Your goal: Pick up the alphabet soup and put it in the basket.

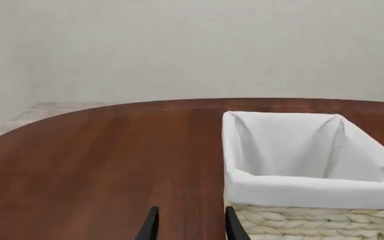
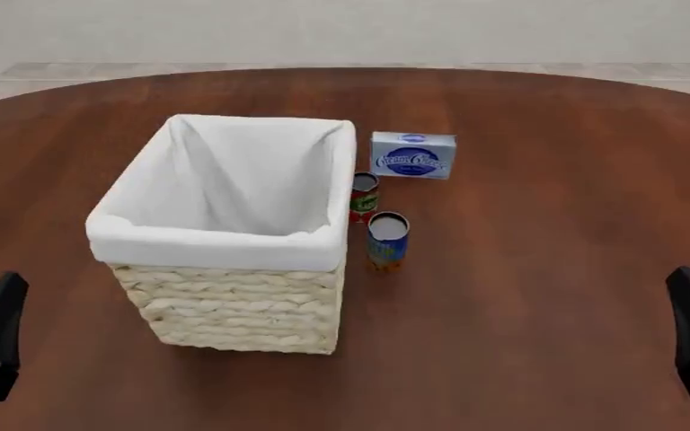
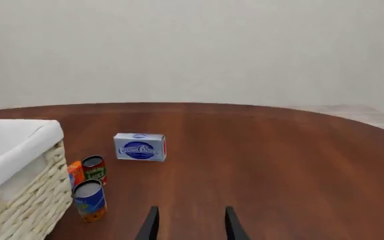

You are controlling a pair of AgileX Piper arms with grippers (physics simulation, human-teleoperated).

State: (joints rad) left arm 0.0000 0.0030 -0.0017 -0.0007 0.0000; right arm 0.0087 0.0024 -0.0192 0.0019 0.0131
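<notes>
Blue-orange alphabet soup point(image 2: 387, 241); cream woven basket point(image 2: 240, 308), white lining; reddish-brown table point(image 2: 561, 224).

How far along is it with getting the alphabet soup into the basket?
Nothing looks done yet. The alphabet soup stands on the table right of the basket, whose lining shows no can. Left gripper and right gripper are open, holding nothing. Reach, grasp and drop remain.

From my right side I see bare surface point(image 2: 561, 269) all the way in to the alphabet soup point(image 2: 387, 239). On its left the basket point(image 2: 231, 296) stands just beside it, leaving only a narrow gap. Right behind it the red can point(image 2: 365, 197) crowds the far side, and the cream cheese box point(image 2: 412, 154) sits further back, apart. Above the can nothing blocks a descent. The basket's mouth is open from above.
</notes>
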